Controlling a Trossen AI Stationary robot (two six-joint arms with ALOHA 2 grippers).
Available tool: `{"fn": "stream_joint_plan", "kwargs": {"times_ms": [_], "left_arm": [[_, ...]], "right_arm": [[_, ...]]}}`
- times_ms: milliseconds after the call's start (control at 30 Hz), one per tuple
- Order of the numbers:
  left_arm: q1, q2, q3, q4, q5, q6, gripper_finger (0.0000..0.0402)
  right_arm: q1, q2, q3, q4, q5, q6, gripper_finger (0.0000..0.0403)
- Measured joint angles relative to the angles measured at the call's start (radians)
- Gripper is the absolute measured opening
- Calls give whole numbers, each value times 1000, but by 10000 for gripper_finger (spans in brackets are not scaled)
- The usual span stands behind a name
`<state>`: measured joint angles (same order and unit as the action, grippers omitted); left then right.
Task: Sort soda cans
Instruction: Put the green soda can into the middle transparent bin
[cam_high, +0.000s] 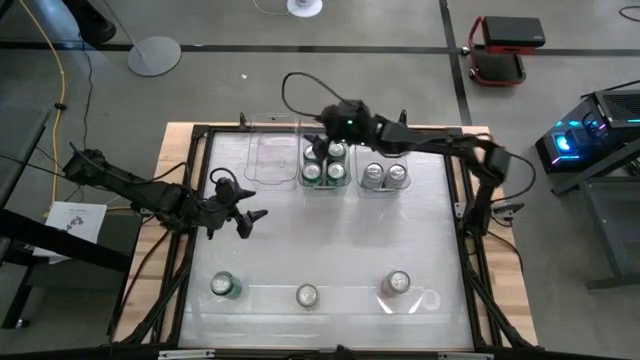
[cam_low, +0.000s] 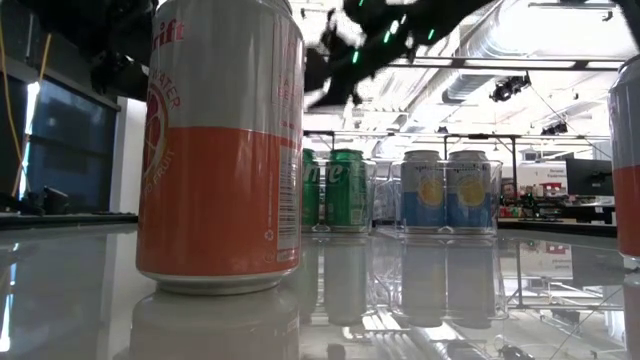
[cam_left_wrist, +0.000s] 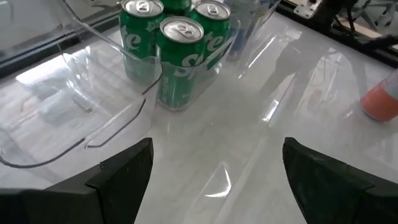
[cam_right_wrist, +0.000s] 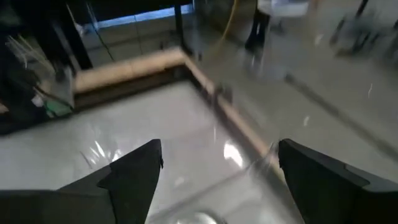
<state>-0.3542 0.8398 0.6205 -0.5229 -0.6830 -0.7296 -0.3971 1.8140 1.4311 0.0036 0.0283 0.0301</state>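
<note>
A: Which cans are already sitting in bins?

B: From above, four green cans (cam_high: 324, 165) are standing in the middle bin (cam_high: 325, 185) at twelve o'clock on the table (cam_high: 330, 230), and two silver cans (cam_high: 384, 176) are standing in the bin at one o'clock. The bin at eleven o'clock (cam_high: 272, 160) is holding nothing visible.

A: And the loose ones?

B: Three are standing along the six o'clock edge: a green can (cam_high: 222, 286) at seven, a silver-topped can (cam_high: 307, 295) at six, another (cam_high: 397, 283) at five. The overhead camera is showing only their tops; the table-level camera is revealing an orange-and-silver side (cam_low: 222, 150) on the nearest one and blue-and-yellow labels on the binned pair (cam_low: 447, 190).

A: Where are the grippers?

B: The left gripper (cam_high: 248, 216) is hovering at nine o'clock, fingers (cam_left_wrist: 118, 177) spread apart, gripping nothing; its wrist camera is facing the green cans. The right gripper (cam_high: 322, 140) is hanging over the middle bin; its wrist camera is showing its fingers (cam_right_wrist: 134, 171) parted and empty.
</note>
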Motion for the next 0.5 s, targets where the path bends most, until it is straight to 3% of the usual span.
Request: {"fn": "stream_joint_plan", "kwargs": {"times_ms": [167,300,367,500], "left_arm": [[-55,-13,5,-21,20,29,335],[-121,-19,108,-242,95,-76,335],[-190,-11,170,-314,124,-94,335],[-406,37,231,-278,154,-36,335]], "right_arm": [[109,-131,0,-35,77,-71,312],[237,-168,-42,-42,137,-91,312],[301,-170,-82,-15,172,-91,312],[420,-169,-216,128,318,-72,312]]}}
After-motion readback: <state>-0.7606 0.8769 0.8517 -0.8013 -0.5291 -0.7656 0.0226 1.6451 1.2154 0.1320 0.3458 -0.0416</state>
